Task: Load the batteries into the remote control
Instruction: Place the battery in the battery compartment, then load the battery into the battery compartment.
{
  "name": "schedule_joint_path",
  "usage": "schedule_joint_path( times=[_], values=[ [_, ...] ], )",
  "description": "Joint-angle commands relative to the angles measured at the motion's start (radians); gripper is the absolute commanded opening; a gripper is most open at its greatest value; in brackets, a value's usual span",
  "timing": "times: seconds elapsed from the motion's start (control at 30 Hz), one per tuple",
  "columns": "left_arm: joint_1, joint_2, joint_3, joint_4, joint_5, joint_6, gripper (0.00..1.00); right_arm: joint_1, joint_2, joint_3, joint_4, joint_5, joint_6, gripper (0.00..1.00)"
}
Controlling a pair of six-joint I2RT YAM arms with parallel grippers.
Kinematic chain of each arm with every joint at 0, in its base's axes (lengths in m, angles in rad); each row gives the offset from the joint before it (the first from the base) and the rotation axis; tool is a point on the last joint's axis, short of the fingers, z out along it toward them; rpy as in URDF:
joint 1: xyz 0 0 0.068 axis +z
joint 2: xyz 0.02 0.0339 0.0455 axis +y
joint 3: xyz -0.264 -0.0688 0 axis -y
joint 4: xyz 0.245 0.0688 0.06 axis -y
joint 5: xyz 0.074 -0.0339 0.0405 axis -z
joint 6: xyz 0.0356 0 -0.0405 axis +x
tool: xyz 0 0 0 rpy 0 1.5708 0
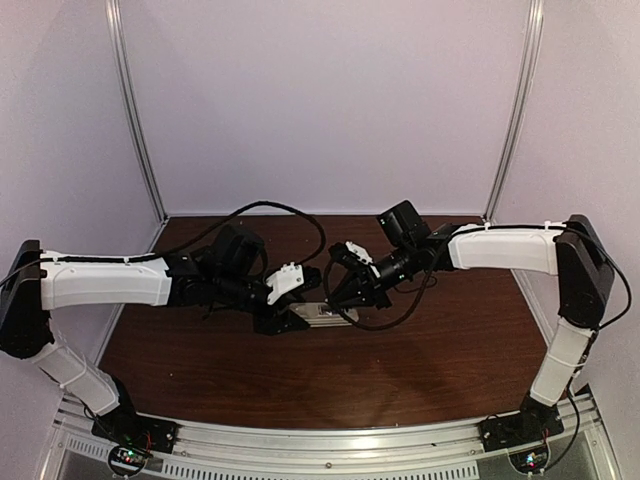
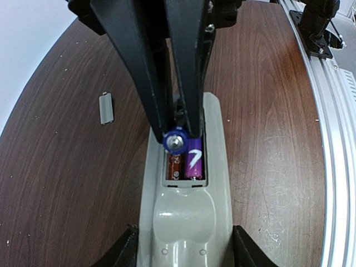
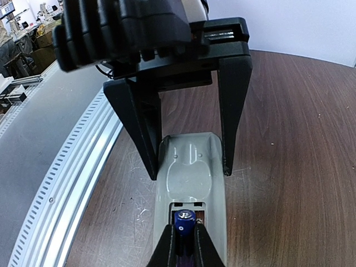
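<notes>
The remote control [image 2: 183,217] is held back up above the table, its battery bay open; it also shows in the top view [image 1: 327,314]. My left gripper [image 2: 183,247] is shut on the remote's sides near one end. One purple battery [image 2: 194,161] lies in the bay's right slot. My right gripper [image 3: 184,236] is shut on the second battery [image 3: 184,218] and holds it tilted, end up, over the bay's other slot, which shows an orange-brown floor [image 2: 174,167]. In the right wrist view the left gripper's fingers [image 3: 232,111] straddle the remote [image 3: 189,178].
The small flat beige cover piece [image 2: 105,108] lies loose on the brown table, behind the remote. An aluminium rail [image 2: 339,139] runs along the table's near edge with the arm bases on it. White walls enclose the back and sides.
</notes>
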Motion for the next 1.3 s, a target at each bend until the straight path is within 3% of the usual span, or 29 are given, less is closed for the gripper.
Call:
schedule_joint_path(
  times=[0.0,0.33,0.83,1.0,1.03,1.07,1.2,1.27],
  values=[
    [0.006,-0.012,0.027,0.041,0.022,0.014,0.00,0.011,0.032,0.030,-0.054,0.043,-0.044,0.00],
    [0.006,-0.011,0.030,0.040,0.021,0.016,0.00,0.023,0.048,0.045,-0.102,0.070,-0.106,0.00],
    [0.006,-0.013,0.029,0.041,0.009,0.017,0.00,0.014,0.021,0.085,-0.156,0.081,-0.088,0.52],
    [0.006,-0.022,0.020,0.041,-0.021,0.021,0.00,-0.034,-0.024,0.070,-0.039,0.042,0.092,0.72],
    [0.006,-0.025,0.018,0.041,-0.025,0.023,0.00,-0.045,-0.030,0.060,0.013,0.040,0.172,0.80],
    [0.007,-0.025,0.018,0.042,-0.028,0.027,0.00,-0.057,-0.032,0.054,0.054,0.030,0.256,0.97],
    [0.004,-0.038,0.020,0.047,-0.037,0.045,0.00,-0.091,-0.025,0.052,0.179,0.011,0.537,1.00],
    [0.003,-0.044,0.023,0.053,-0.056,0.061,0.00,-0.096,-0.003,0.094,0.143,0.014,0.611,1.00]
  ],
)
